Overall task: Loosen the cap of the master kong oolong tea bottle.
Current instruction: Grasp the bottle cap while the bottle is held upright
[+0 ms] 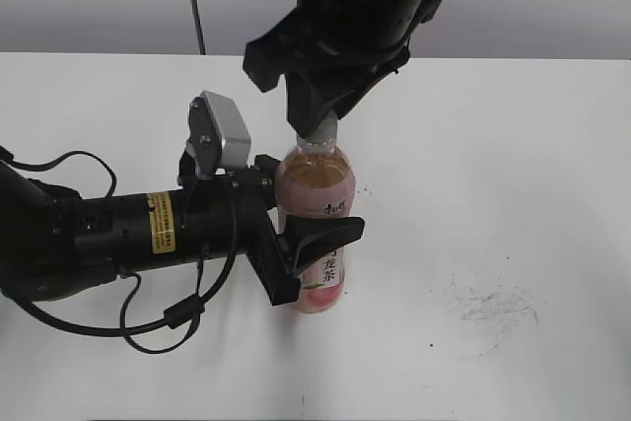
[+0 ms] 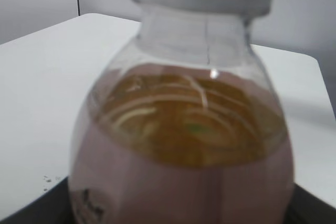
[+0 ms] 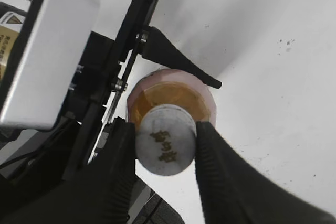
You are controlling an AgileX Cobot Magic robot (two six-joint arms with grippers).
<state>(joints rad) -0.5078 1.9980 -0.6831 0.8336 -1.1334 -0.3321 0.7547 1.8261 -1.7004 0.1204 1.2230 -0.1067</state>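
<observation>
Left claw point(image 1: 314, 261): nearest; black fingers clamp the label of the slim clear plastic bottle of amber tea point(image 1: 317, 229), upright on the white counter point(image 1: 513, 175).
Cap point(image 3: 166, 140): small round white-grey ribbed plastic, between both pads.
Right claw point(image 3: 166, 142): pinching the cap from above.
Advice: squeeze squarely, twist about the bottle's axis; the lower grip must resist turning.

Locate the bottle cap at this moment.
The cap sits on top of the upright oolong tea bottle, centre of the exterior view, between the right gripper's fingers; the left gripper holds the bottle's body.
</observation>
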